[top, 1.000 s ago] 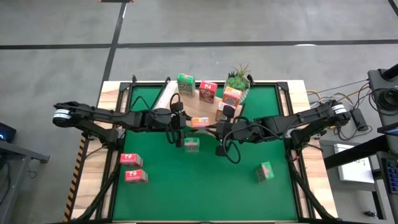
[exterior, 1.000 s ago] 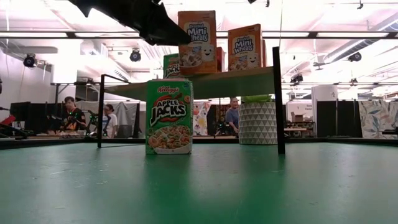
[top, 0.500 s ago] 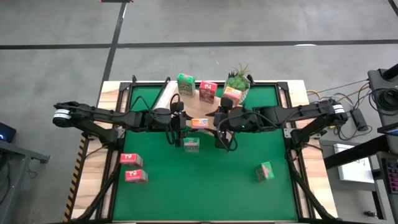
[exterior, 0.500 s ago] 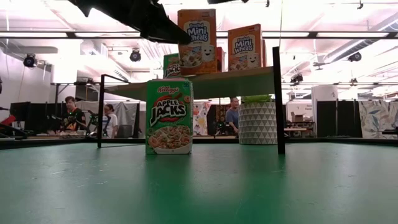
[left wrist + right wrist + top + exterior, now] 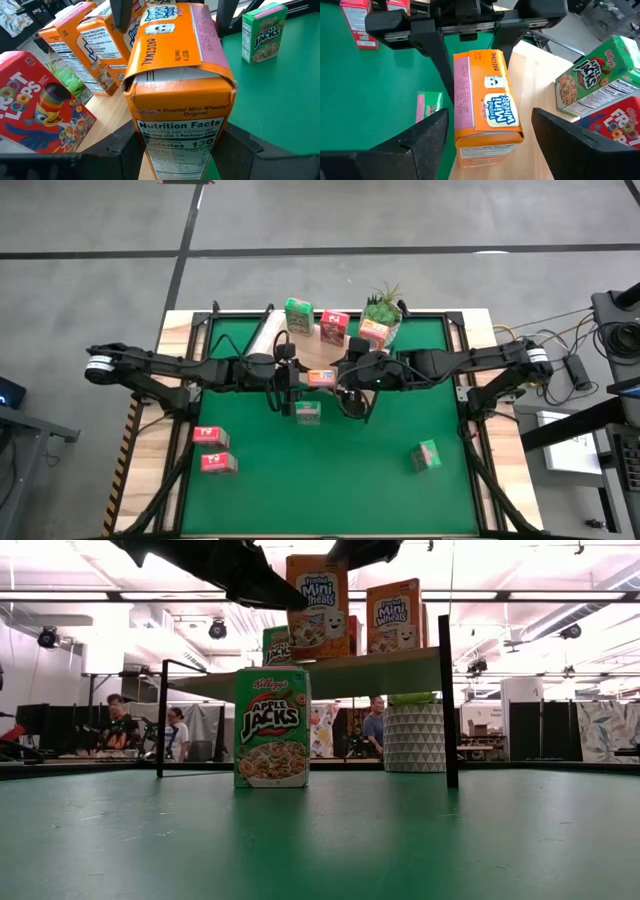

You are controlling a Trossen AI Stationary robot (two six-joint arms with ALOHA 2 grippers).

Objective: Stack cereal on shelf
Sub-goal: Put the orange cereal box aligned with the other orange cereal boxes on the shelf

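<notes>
Left gripper (image 5: 296,377) is clamped on an orange cereal box (image 5: 321,377) standing on the shelf (image 5: 300,355) – box sits right between its fingers. Right gripper (image 5: 345,378) hangs spread wide on the box's other side, not touching.

The orange box (image 5: 177,80) held between the fingers of the left pincer (image 5: 180,150) reads "Kellogg's Frosted Mini-Wheats Original", "Nutrition Facts" and "130". Just beyond that pincer, a green box (image 5: 262,32) on the bench says "Apple Jacks". To one side of it a red box (image 5: 37,112) shows "Froot Loops". Ahead of the right pincer (image 5: 490,145), the same orange box (image 5: 485,112) reads "Frosted Mini Wheats" and "Original", with a green "Apple Jacks" box (image 5: 592,77) beside it.
</notes>
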